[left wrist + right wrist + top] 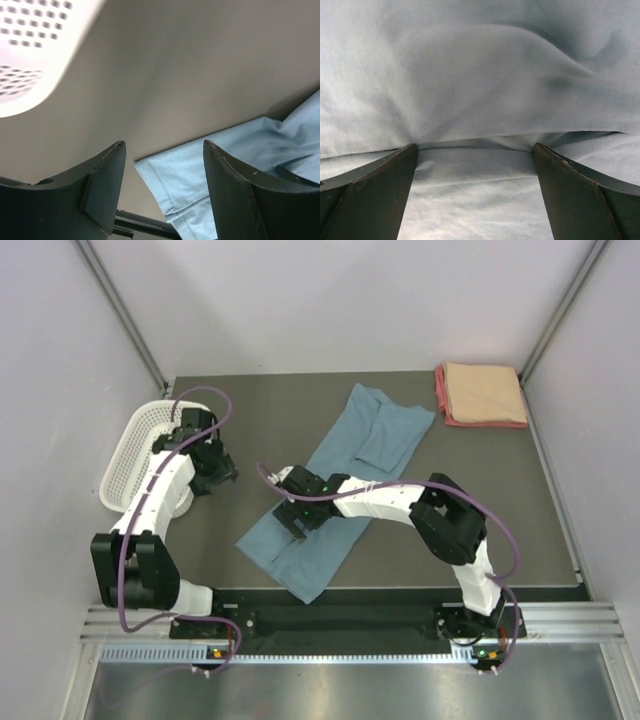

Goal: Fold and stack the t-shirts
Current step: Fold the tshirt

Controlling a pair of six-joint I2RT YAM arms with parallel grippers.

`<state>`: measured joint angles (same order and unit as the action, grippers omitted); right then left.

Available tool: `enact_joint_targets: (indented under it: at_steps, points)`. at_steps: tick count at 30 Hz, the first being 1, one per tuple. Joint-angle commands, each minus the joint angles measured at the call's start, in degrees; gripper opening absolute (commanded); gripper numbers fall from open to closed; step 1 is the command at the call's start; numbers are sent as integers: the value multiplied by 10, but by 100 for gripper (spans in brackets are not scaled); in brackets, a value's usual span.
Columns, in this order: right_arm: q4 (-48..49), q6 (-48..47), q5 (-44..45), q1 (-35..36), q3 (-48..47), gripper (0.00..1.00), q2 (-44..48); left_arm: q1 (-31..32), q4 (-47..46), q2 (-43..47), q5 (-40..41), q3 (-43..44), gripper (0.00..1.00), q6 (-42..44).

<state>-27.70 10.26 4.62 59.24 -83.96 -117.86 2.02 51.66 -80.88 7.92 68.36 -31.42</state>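
A large blue-grey t-shirt [345, 490] lies spread diagonally across the middle of the table. My right gripper [296, 524] is down on its lower left part. In the right wrist view that gripper [475, 147] is open, tips pressing the cloth [480, 75], with a folded edge running between the fingers. My left gripper [226, 476] hangs open over bare table left of the shirt. The left wrist view shows the shirt's corner [175, 175] between and beyond its fingers [107, 172], apart from them. A folded peach t-shirt [485, 390] rests on a pink-red one [441, 390] at the back right corner.
A white mesh basket [135, 445] stands at the table's left edge, close behind my left arm, and its rim [30, 55] shows in the left wrist view. White walls enclose the dark table [270, 410] on three sides.
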Motion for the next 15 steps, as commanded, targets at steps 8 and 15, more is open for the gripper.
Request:
enact_joint_targets:
  at_steps: [8,15]
  points:
    - [-82,-33,-80,-19,123,100,29,3,-39,-64,-183,-92,67,42]
    - [-64,-40,-79,-47,201,100,85,41,-70,-32,-191,-135,66,17]
